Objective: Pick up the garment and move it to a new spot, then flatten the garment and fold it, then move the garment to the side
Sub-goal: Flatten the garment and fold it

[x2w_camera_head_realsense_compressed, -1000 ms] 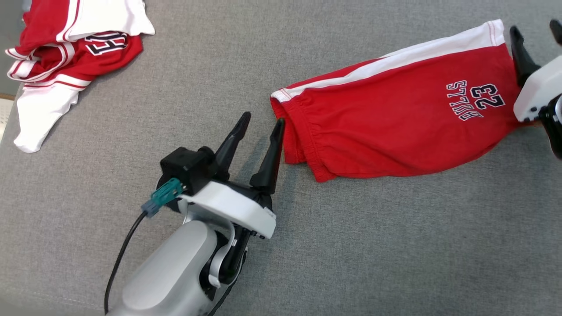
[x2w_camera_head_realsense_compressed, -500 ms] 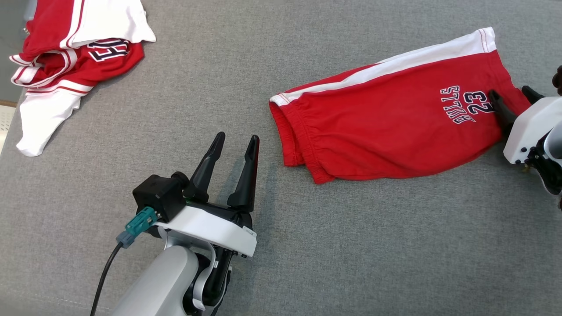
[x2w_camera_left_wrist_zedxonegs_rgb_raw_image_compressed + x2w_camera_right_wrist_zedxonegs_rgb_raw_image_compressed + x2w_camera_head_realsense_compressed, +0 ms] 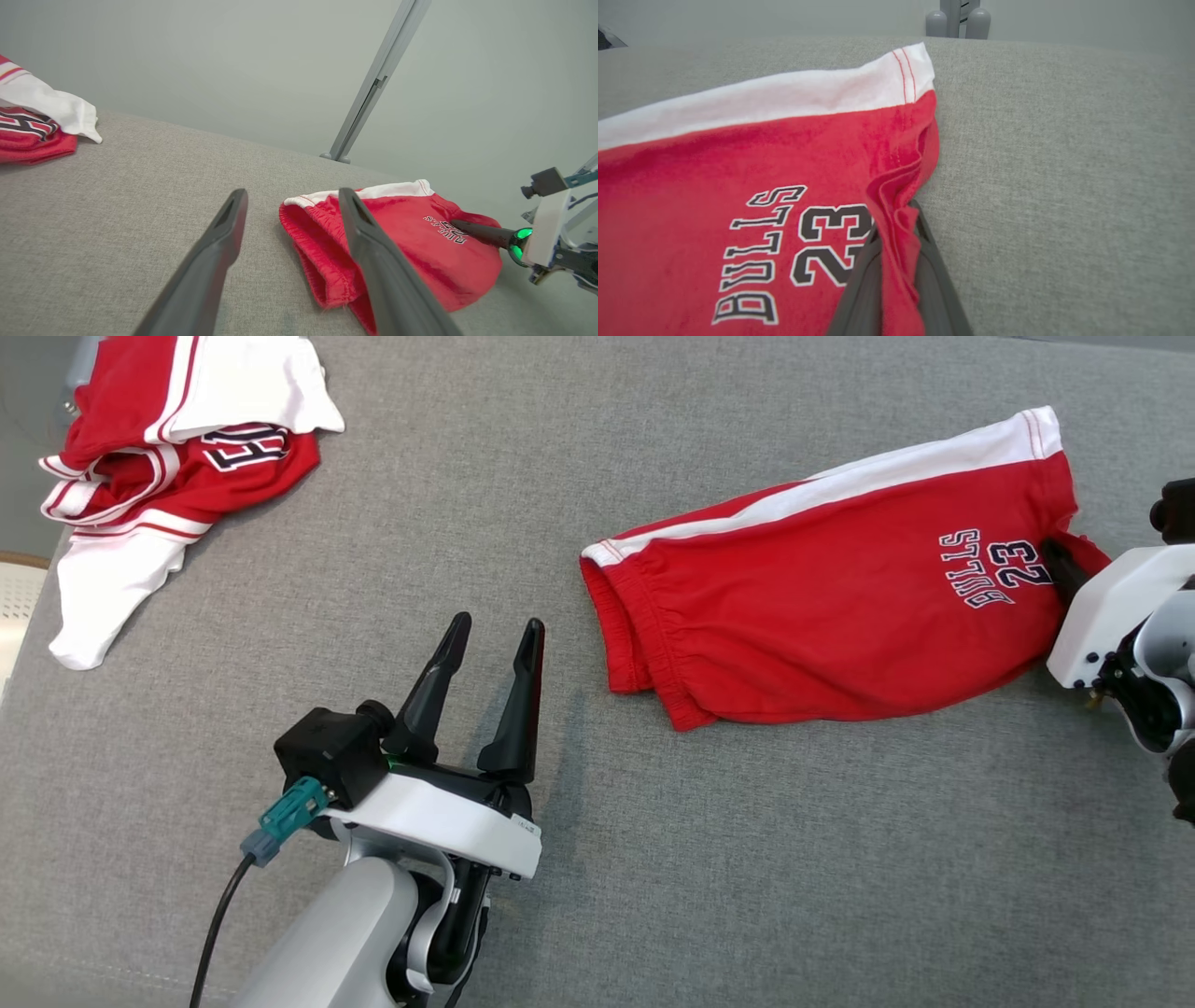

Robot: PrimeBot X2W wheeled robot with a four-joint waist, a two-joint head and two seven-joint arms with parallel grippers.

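Note:
The garment [image 3: 822, 616] is a pair of red shorts with a white side stripe and "BULLS 23" print, lying folded on the grey surface at centre right. My right gripper [image 3: 1064, 565] is shut on the garment's leg-hem edge at the right; the right wrist view shows a pinched ridge of red cloth [image 3: 896, 224] between the fingers [image 3: 861, 289]. My left gripper [image 3: 493, 639] stands open, a little left of the waistband [image 3: 621, 635], touching nothing. In the left wrist view the waistband [image 3: 317, 261] lies just beyond the right finger [image 3: 373, 252].
A second red and white garment [image 3: 159, 457] lies crumpled at the far left corner of the grey padded surface [image 3: 747, 859]. A grey metal post [image 3: 373, 79] stands behind the surface's far edge. A black cable [image 3: 219, 924] hangs off my left wrist.
My right gripper has come down from the far hem corner onto the hem and shut on the cloth. My left gripper has drawn back from the waistband, still open.

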